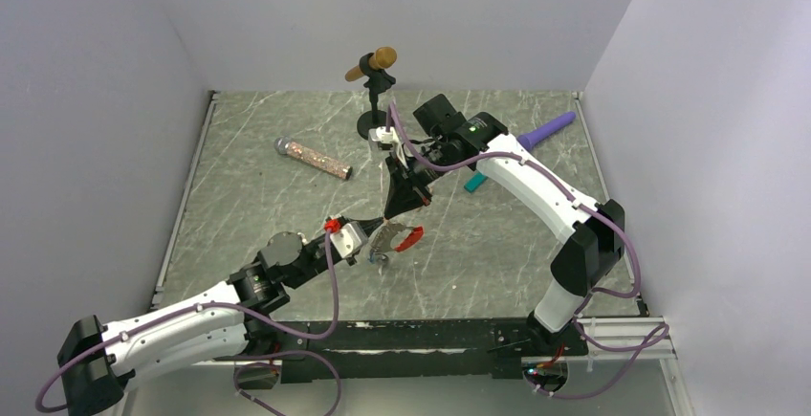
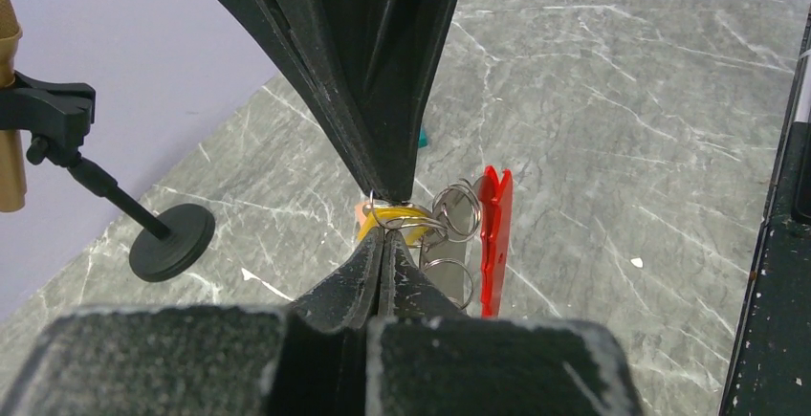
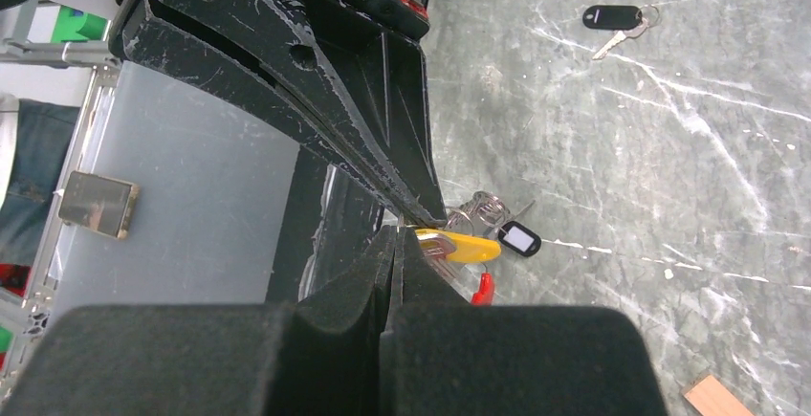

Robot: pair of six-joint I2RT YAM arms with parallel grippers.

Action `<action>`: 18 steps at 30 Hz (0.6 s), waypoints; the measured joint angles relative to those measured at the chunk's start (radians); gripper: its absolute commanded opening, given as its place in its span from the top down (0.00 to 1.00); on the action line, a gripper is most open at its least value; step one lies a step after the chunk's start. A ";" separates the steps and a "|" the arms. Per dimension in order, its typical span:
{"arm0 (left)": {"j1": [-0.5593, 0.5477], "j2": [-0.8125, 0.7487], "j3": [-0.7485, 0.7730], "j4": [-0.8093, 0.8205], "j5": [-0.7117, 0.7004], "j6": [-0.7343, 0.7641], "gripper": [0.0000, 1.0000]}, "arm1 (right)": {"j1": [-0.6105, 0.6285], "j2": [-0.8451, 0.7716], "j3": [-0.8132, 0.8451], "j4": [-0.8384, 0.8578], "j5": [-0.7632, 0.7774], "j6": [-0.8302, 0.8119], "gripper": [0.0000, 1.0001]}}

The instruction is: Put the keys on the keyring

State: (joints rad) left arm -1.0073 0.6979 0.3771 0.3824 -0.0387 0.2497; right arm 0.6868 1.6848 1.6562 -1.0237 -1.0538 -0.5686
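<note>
Top view first: the left end effector (image 1: 375, 226) and the right end effector (image 1: 390, 212) are nose to nose well above the counter (image 1: 536, 253), both pinched completely shut. The keyring (image 1: 402, 240), red fob and all, sits just past the left tips and right under the right ones.

Left wrist view: a yellow key (image 2: 397, 222) is right at the left tips, with a thin wire loop caught where the two sets of tips meet. The silver rings and fob are just to the right. Honestly can't tell which one actually has the key.

Right wrist view: the yellow key pokes out just beyond the right tips. A black key (image 3: 612, 16) lies well ahead of them, untouched.

My guess is they're mid-threading the yellow one. The next move needs a tiny, steady slide along the wire without either pinch slipping.
</note>
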 measured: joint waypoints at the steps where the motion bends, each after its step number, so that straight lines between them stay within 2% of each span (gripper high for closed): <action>1: 0.000 0.000 0.000 -0.002 0.000 0.000 1.00 | 0.000 0.000 0.000 0.000 0.000 0.000 1.00; 8: 0.000 -0.015 0.001 -0.016 -0.020 -0.030 1.00 | 0.000 0.000 0.000 0.000 -0.002 -0.002 1.00; 18: 0.008 -0.023 0.023 -0.051 -0.057 -0.175 1.00 | 0.000 0.000 0.000 -0.004 -0.005 -0.026 1.00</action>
State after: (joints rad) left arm -0.9989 0.6754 0.4004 0.3309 -0.0956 0.0750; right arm 0.6868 1.6844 1.6562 -1.0279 -1.0584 -0.5949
